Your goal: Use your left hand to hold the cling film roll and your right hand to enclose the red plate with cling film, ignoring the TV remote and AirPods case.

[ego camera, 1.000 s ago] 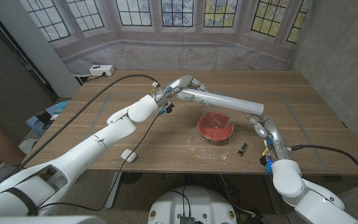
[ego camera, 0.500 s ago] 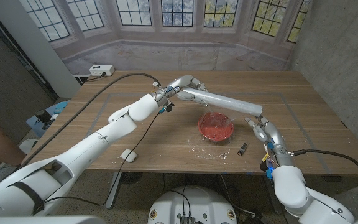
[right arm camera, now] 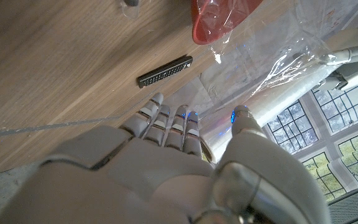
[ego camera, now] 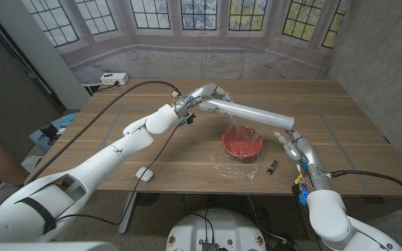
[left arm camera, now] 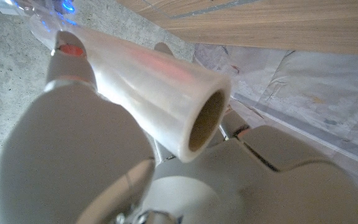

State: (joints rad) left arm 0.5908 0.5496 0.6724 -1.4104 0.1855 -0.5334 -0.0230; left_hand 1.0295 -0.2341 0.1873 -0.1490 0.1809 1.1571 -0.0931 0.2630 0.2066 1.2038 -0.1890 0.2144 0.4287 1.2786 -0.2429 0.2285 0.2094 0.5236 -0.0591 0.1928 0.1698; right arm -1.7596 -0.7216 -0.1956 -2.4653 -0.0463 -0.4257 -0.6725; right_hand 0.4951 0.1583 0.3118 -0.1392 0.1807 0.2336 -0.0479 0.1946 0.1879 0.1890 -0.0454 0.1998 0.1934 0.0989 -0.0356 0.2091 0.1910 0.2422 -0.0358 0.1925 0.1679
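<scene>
Head view, left hand (ego camera: 202,94): kept gripping the cling film roll (ego camera: 250,114).
Right hand (ego camera: 293,145): edged nearer; fingers spread, possibly touching film.
Red plate (ego camera: 241,141): still only partly covered.

Wooden table (ego camera: 340,118), white power strip (ego camera: 114,79) at far-left corner, bay windows (ego camera: 201,14)

Both arms have smooth white shells; black cables run along them; the left hand (ego camera: 204,92) and right hand (ego camera: 293,145) are silver-grey.

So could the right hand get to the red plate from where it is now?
Probably yes. The right hand hangs open just beside the red plate, with only loose cling film between them; the cling film roll is held higher up by the left hand.
</scene>
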